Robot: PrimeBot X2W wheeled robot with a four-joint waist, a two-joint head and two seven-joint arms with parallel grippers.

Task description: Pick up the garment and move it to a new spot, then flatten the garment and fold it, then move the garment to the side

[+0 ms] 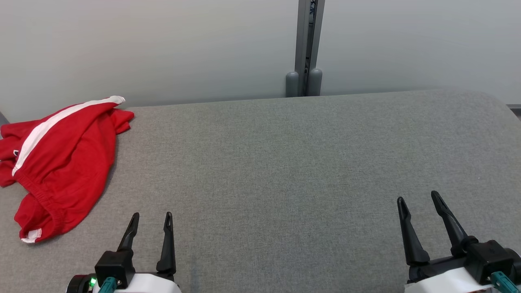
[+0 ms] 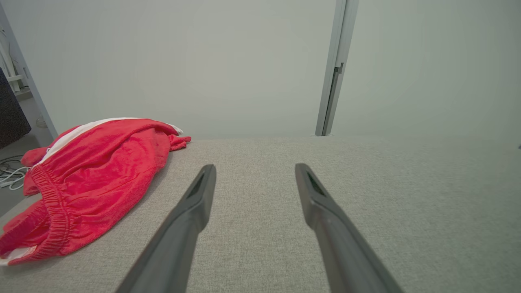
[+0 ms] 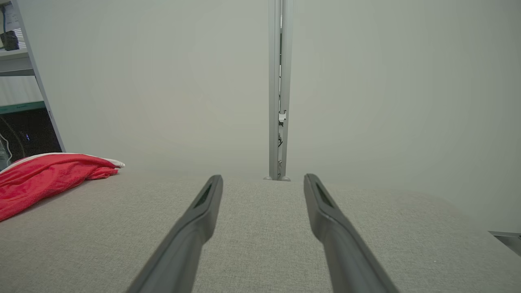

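Grey woven fabric (image 1: 285, 162) covers the work surface. Nearest, two grippers hover over it: the left gripper (image 1: 152, 214) and the right gripper (image 1: 418, 196), each with its two dark fingers spread and holding nothing. Farther, at the left edge, lies one garment (image 1: 65, 162), red with a white stripe and a gathered waistband, crumpled. Beyond, one grey post (image 1: 307, 44) splits the pale wall (image 1: 163, 49).

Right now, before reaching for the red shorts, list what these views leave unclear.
Red shorts: far left part cut off by the head view's left edge.
Their underside and inner layers: hidden by their own folds, every view.
Small mark on the shorts: too small to read, head view.
Shelf items, right wrist view: cut by the edge, too small.
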